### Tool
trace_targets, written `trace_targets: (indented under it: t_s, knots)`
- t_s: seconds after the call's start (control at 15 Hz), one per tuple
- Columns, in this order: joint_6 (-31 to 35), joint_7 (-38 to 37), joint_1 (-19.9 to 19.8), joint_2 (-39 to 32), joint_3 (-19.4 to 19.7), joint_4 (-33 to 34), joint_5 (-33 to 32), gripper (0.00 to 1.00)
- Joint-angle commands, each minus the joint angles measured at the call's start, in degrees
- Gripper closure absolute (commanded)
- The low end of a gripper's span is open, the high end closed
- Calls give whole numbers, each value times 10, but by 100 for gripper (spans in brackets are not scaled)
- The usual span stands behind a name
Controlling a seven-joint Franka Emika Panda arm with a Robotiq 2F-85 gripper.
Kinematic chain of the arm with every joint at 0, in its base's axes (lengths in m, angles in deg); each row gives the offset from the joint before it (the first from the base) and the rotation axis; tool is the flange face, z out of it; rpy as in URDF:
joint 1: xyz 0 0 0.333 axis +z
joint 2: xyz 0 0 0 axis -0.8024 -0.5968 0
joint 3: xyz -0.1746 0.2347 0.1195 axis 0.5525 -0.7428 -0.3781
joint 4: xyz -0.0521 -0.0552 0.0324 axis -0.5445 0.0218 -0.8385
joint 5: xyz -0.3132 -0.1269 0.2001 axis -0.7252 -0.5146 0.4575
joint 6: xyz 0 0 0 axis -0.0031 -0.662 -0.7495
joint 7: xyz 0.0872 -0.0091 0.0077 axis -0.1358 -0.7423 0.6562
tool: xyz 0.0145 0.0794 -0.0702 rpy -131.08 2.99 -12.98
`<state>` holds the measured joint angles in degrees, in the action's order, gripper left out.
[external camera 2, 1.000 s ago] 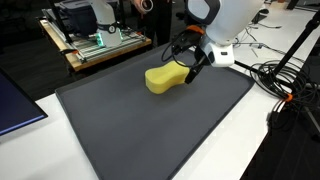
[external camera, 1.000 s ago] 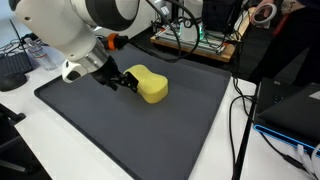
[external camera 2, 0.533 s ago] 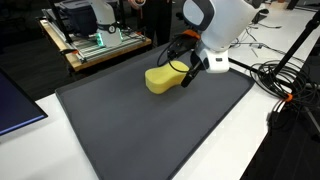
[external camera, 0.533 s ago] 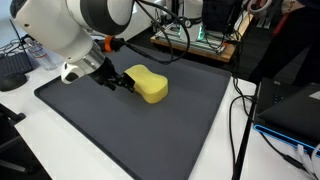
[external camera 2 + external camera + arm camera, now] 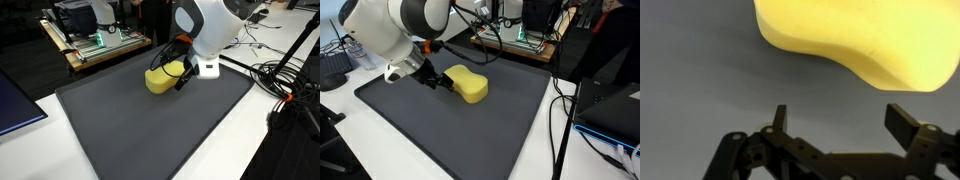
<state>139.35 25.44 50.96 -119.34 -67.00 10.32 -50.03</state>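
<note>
The yellow sponge (image 5: pixel 470 84) lies on the dark mat (image 5: pixel 450 135), a little above the middle of the frame in both exterior views, and it has not moved. The gripper (image 5: pixel 447 81) sits just beside it with its two fingers (image 5: pixel 779 118) wide apart and nothing between them; in the wrist view the sponge fills the top of the frame. In an exterior view the big white arm (image 5: pixel 205 30) has moved only a little, so the gripper is about as close to the sponge as before.
</note>
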Motion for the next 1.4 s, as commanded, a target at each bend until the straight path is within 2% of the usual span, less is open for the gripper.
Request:
trace_targets:
  t_s: [0.0,0.53,1.0,1.33]
  knots:
    - [40,-5,-12,59,-4,-88,7,0]
    - [87,-8,-30,226,-5,-289,29,0]
    - [258,-11,-18,378,-11,-481,89,0]
    - [341,-47,5,480,-9,-628,86,0]
